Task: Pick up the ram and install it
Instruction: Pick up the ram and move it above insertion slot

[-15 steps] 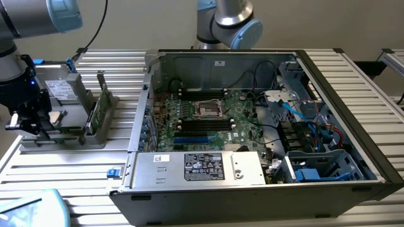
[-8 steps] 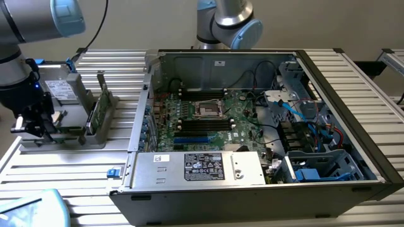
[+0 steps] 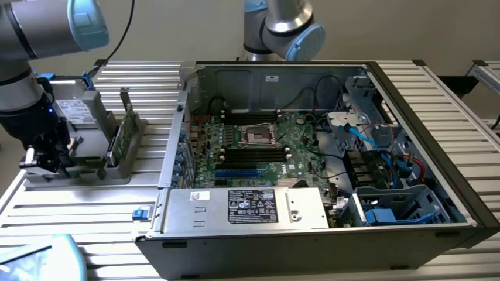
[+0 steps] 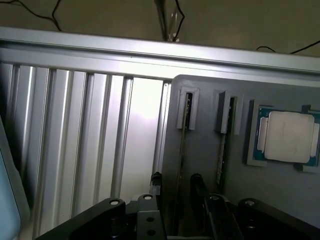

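Two ram sticks stand on edge in a grey holder (image 3: 117,167) at the exterior view's left, outside the computer case. In the exterior view the green ram (image 3: 119,137) rises from the holder. My gripper (image 3: 47,157) hangs low at the holder's end, toward the exterior view's left. In the wrist view each stick shows as a thin edge in its slot, one ram (image 4: 182,142) and a second stick (image 4: 223,145) beside it. My gripper (image 4: 176,181) is open, with a black fingertip (image 4: 156,181) on each side of the first stick's line. Nothing is held.
A square silver processor (image 4: 287,137) lies in the holder beyond the sticks. The open computer case (image 3: 406,105) sits on the ribbed aluminium table (image 3: 86,205), with the motherboard's black slots (image 3: 250,153) inside and a power supply (image 3: 246,206) at the front. A second arm (image 3: 281,26) stands behind the case.
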`<state>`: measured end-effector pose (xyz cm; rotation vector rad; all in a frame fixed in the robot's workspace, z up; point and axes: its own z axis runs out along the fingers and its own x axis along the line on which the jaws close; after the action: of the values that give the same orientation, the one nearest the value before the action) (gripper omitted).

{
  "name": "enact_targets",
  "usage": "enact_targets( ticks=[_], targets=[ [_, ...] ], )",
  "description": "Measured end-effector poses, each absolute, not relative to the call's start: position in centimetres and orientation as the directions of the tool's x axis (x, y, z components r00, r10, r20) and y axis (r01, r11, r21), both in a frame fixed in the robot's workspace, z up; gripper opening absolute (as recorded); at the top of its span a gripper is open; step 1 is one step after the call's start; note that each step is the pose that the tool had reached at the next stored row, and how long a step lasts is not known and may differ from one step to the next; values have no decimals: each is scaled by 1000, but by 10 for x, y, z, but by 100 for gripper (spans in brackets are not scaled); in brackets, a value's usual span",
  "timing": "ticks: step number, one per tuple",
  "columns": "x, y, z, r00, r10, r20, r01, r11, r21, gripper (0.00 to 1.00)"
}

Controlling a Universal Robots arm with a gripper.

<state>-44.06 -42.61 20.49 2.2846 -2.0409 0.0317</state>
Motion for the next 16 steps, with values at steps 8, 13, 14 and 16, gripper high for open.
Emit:
enact_targets(
  ticks=[8,13,14,16],
  targets=[
    [-439,-426,195,121,-990,65,-992,-119,42,36],
    [-439,-426,194,122,-990,65,-992,-120,43,36],
    [-439,-426,194,122,-990,65,-992,-120,43,36],
    [-439,-426,194,122,-990,65,-992,-120,42,36]
  ],
)
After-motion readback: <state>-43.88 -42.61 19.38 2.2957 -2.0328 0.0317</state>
